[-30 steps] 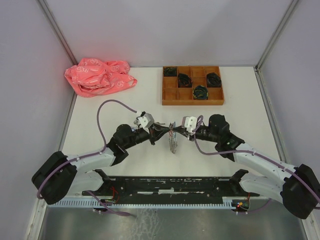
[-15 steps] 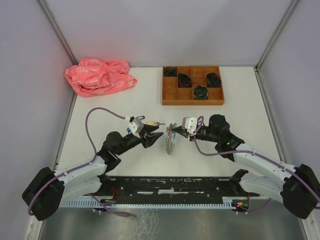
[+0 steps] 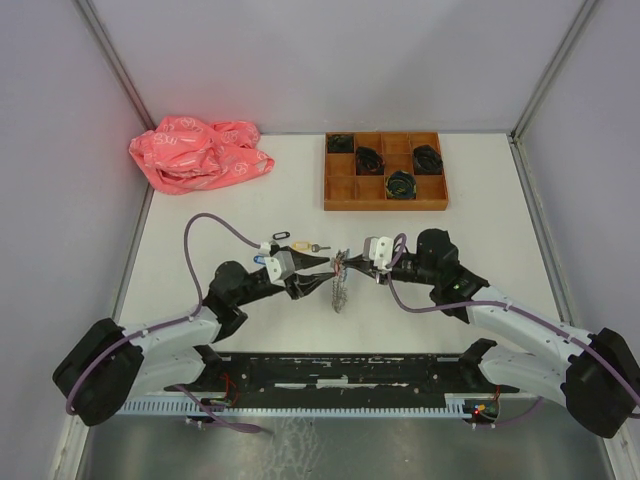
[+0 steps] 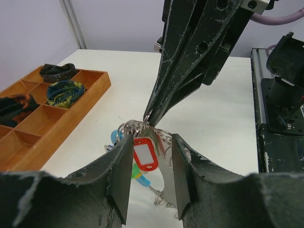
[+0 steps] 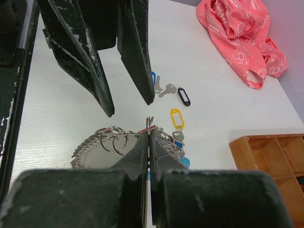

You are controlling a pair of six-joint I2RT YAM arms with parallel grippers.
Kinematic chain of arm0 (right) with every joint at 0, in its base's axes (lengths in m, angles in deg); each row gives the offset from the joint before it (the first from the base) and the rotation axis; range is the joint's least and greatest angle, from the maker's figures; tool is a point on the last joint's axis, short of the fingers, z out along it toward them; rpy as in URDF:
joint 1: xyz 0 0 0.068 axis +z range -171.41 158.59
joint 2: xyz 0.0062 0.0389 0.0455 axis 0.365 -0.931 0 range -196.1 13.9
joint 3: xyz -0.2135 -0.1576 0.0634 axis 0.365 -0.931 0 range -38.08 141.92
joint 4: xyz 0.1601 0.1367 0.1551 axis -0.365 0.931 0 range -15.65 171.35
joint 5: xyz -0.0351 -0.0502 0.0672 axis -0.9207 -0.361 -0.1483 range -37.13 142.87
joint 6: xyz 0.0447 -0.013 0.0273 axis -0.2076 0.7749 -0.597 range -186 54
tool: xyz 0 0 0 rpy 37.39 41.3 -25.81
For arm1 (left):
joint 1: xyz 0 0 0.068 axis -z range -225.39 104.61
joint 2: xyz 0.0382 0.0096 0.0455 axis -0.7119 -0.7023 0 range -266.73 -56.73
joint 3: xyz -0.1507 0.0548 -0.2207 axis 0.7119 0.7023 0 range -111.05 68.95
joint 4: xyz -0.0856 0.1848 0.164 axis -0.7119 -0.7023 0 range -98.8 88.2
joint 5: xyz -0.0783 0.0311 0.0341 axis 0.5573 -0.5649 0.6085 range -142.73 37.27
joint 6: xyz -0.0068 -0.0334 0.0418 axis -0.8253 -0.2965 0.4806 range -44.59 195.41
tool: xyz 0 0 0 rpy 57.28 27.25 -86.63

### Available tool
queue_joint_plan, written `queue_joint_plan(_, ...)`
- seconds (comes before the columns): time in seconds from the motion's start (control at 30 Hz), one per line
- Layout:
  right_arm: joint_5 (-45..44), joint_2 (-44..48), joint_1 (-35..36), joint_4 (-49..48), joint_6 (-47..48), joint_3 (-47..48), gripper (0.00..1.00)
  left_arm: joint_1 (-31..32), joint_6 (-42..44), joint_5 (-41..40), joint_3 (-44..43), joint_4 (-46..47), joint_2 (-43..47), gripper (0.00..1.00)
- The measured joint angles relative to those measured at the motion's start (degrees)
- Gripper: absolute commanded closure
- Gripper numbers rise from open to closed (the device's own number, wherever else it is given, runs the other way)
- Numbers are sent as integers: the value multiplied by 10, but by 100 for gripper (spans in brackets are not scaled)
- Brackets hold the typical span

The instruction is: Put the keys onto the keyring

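Note:
The keyring hangs at the table's middle, strung with many silvery pieces. My right gripper is shut on its wire at the top. My left gripper is open, and its fingers straddle the keyring's red tag without touching it. In the left wrist view my right gripper comes down from above. Loose keys lie on the table behind: a yellow-tagged one, a black-tagged one and a blue-tagged one, partly hidden by my left finger.
A wooden compartment tray with black coiled bundles stands at the back right, and shows in the left wrist view. A crumpled pink bag lies at the back left. Grey walls enclose the table.
My left gripper drew back to the left from the keyring, then returned to it, open around the red tag. My right gripper has kept its hold on the keyring.

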Motion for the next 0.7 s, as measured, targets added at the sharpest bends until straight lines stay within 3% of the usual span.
queue_joint_plan(0.5,12,0,0,13,4,5,99,0,37,35,-37,23,-64,67)
queue_joint_plan(0.6,14,1,0,14,4,5,99,0,38,35,-38,22,-67,74)
queue_joint_plan(0.7,14,1,0,17,4,7,99,0,39,35,-41,22,-67,88)
